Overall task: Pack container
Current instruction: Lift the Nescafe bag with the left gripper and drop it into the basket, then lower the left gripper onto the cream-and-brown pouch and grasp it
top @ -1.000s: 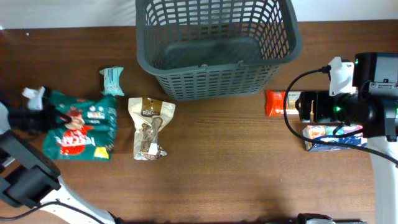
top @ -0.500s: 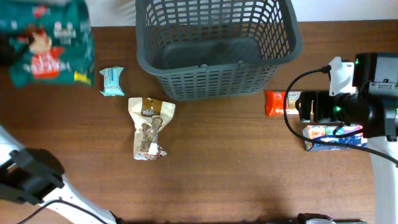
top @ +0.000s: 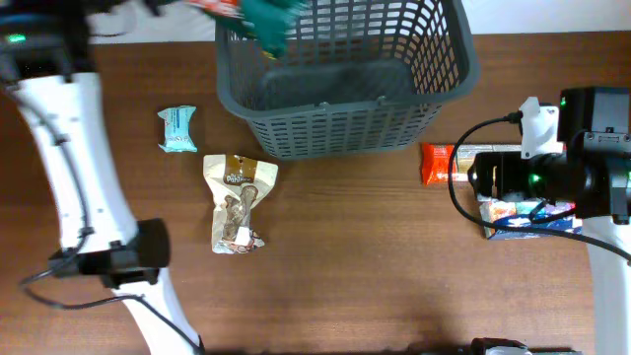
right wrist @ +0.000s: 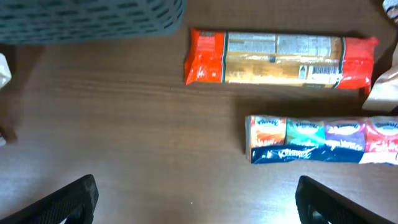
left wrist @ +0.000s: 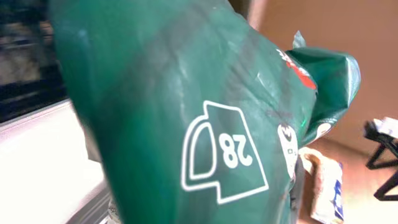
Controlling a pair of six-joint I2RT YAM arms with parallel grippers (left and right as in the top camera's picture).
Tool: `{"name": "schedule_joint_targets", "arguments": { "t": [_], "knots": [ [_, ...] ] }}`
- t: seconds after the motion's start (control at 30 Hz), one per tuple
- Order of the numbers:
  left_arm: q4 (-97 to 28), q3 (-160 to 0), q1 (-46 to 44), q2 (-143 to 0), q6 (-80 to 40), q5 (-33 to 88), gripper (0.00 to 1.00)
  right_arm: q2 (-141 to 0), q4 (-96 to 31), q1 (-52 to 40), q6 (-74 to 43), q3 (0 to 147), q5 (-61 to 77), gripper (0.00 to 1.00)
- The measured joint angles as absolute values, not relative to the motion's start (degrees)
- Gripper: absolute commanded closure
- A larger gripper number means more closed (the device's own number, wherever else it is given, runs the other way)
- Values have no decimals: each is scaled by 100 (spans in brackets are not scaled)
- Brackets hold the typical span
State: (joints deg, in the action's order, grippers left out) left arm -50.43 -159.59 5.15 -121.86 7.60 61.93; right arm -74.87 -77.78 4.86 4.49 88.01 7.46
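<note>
- Green snack bag (top: 258, 18) is pinched in left gripper (top: 197, 6) and held over container (top: 345, 133) left rim.
- Right gripper (right wrist: 198, 205) is spread wide above table (top: 394, 256), near orange packet (right wrist: 280, 57).

Our wooden table (top: 355, 266)
We see its dark brown top fill the frame, a white strip (top: 552, 15) along the upper edge.

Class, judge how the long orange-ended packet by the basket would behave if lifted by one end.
The orange-ended packet looks straight and evenly filled, so probably fairly stiff. Its printed film wrapper may be slippery. Lying flat on the table, it seems unlikely to roll.
</note>
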Motion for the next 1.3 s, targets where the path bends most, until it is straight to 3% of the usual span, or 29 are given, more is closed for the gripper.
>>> {"name": "schedule_joint_targets", "arguments": {
  "t": [0.4,0.73,0.77,0.8,0.83,0.9,1.0,1.3],
  "knots": [
    [-5124,-15965,-1085,-13200,2329,5039,98,-7489,-8219,486,447,8801,746,1],
    [-5328,-15922,-1581,-14265,2615,3968,98,-7491,-8267,486,449,8801,749,1],
    [-5358,-15922,-1584,-14300,2617,3933,96,-7491,-8278,486,449,8801,746,1],
    [-5400,-15922,-1584,-14320,2617,3887,83,-7491,-8294,486,447,8801,746,1],
    [-5419,-15922,-1584,-14335,2617,3850,57,-7491,-8294,486,447,8801,749,1],
    [-5352,-15922,-1584,-14339,2556,3868,43,-7491,-8296,486,449,8801,746,1],
    [-5286,-16055,-1559,-14291,2416,3916,32,-7491,-8300,486,451,8801,749,1],
    [-5636,-16151,-1166,-13531,1776,3964,31,-7496,-8311,486,447,8801,749,1]
  ]
}}
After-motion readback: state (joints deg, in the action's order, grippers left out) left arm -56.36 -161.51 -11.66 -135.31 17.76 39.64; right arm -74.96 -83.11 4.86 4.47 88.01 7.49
